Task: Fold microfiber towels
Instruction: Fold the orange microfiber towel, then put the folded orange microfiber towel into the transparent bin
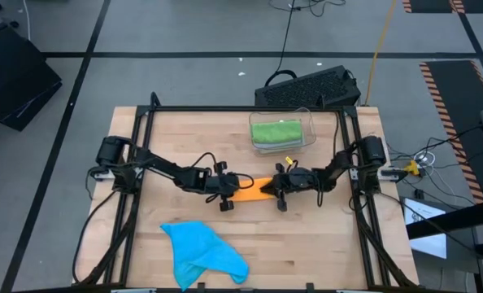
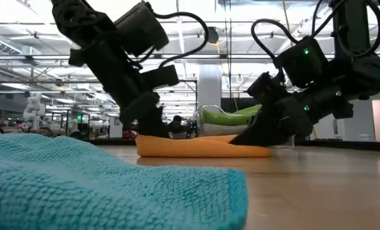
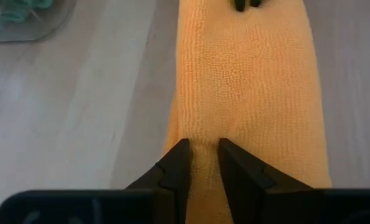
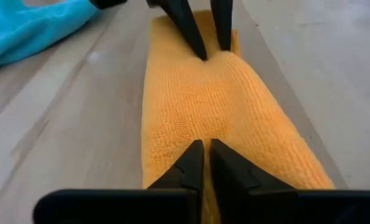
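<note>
Mid-table (image 1: 184, 146), the orange towel (image 1: 250, 193) lies as a narrow folded strip. My right gripper (image 4: 206, 163) pinches one end, and my left gripper's fingers are apart over the other; the bite looks shallow, so pulling may slip the cloth free.
</note>
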